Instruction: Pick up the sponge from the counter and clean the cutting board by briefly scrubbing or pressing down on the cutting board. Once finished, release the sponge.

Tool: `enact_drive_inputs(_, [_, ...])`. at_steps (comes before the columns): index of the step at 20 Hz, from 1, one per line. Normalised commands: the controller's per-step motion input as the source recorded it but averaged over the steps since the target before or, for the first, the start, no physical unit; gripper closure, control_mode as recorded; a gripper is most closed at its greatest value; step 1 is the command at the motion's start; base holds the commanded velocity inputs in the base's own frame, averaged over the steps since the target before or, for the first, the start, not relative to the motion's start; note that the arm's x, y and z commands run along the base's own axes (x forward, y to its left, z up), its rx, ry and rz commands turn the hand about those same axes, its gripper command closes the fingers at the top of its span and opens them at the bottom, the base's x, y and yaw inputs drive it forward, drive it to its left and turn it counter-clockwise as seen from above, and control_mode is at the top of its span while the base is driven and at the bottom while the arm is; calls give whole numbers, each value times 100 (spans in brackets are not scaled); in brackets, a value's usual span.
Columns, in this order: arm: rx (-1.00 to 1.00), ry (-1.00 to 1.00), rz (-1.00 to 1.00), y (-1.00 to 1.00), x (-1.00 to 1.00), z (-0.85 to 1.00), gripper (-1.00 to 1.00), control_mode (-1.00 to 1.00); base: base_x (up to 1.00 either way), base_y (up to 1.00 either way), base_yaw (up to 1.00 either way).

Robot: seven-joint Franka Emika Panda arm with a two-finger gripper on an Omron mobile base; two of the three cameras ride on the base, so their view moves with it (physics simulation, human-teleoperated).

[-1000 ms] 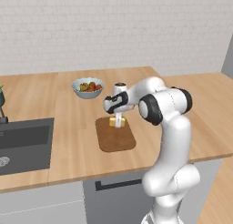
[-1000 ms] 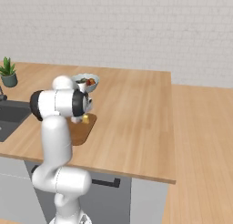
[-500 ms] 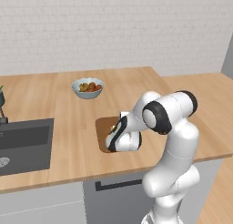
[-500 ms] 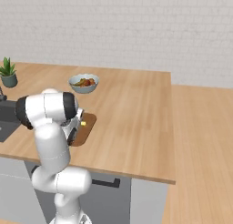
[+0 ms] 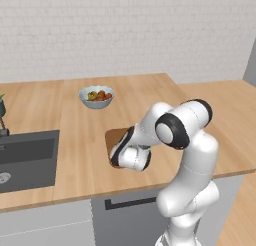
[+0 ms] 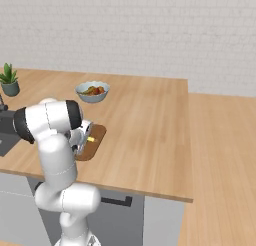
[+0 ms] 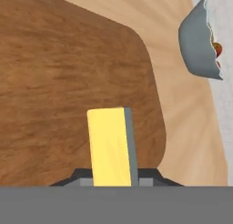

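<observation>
My gripper (image 7: 113, 178) is shut on the sponge (image 7: 111, 145), which stands on edge between the jaws with its yellow body broad to the camera and its grey-green face along the right side. Just beyond it lies the dark reddish-brown cutting board (image 7: 59, 82). In the left base view the hand hangs low over the near part of the cutting board (image 5: 114, 137) and hides most of it. A bit of the yellow sponge (image 6: 91, 139) peeks out beside the hand over the cutting board (image 6: 97, 135) in the right base view. The board rests on the light tan counter (image 5: 75, 115).
A grey bowl of fruit (image 5: 97, 96) sits on the counter behind the board, also bowl (image 7: 200, 38). The dark sink (image 5: 25, 157) is set in to the left. A small potted plant (image 6: 9, 80) stands at the far left.
The arm has swung down and toward the counter's front, bringing the hand with the sponge from above the board to low over its near part. The jaws have stayed shut on the sponge.
</observation>
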Motion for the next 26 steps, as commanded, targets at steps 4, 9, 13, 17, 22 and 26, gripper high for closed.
enact_drive_inputs(4, [-19, 63, 1, -12, 0, 64, 100, -100, 0, 0, 0])
enact_drive_inputs(9, [-19, 50, 4, -8, 0, 78, 100, -100, 0, 0, 0])
enact_drive_inputs(13, [-16, 41, 4, -14, 0, 62, 100, -100, 0, 0, 0])
enact_drive_inputs(17, [-13, 40, 3, -13, 18, 84, 100, -100, 0, 0, 0])
enact_drive_inputs(22, [-16, 53, -4, -41, 25, 64, -100, -100, 0, 0, 0])
enact_drive_inputs(26, [-12, 59, -13, -60, 34, 31, -100, -100, 0, 0, 0])
